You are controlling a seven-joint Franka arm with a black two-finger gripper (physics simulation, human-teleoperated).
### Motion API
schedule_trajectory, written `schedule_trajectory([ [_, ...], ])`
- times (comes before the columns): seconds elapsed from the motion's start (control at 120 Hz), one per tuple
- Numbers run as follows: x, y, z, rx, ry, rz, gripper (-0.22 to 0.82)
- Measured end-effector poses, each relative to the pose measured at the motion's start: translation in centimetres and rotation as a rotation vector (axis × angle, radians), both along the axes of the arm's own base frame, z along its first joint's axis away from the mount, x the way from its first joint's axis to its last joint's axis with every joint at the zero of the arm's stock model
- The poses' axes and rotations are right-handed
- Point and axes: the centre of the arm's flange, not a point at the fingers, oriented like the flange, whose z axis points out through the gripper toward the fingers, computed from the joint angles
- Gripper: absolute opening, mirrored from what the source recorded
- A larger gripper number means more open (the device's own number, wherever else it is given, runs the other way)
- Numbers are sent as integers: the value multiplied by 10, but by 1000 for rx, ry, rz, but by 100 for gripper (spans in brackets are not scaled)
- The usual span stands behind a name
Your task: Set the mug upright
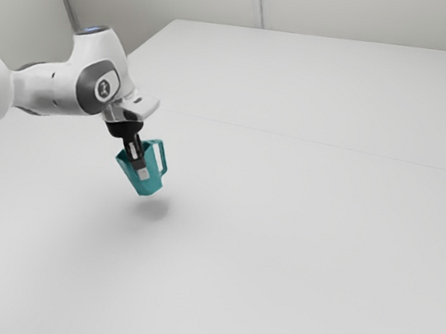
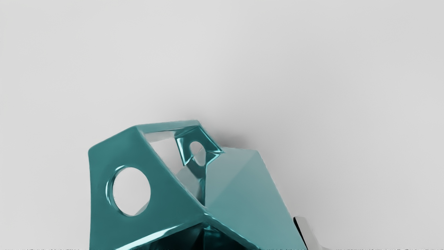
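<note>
The gripper (image 1: 141, 171) has hold of the teal mug (image 1: 151, 184), tilted above the table (image 1: 275, 266) near nine o'clock from the exterior view's centre, handle toward two; one fingertip (image 2: 307, 233) meets its outer wall, the other is hidden, so the exact gap cannot be told. The arm's (image 1: 47, 88) round emblem (image 1: 103, 89) is too small to read.

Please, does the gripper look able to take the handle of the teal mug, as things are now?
Probably not directly: the gripper already holds the mug by its body, tilted above the table. The handle stands free, but the fingers would likely have to let go first.
</note>
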Motion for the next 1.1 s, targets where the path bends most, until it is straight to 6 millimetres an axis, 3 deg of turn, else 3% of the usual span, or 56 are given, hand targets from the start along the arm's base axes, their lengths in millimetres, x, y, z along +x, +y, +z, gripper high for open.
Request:
schedule_trajectory([
  [0.158, -5, -2, -15, 73, -44, -41, -18],
  [0.475, -12, -26, -31, 160, -93, -133, -18],
  [0.692, -24, -26, -44, 189, -88, -141, -18],
  [1.1, -28, -26, -58, 200, -97, -120, -18],
])
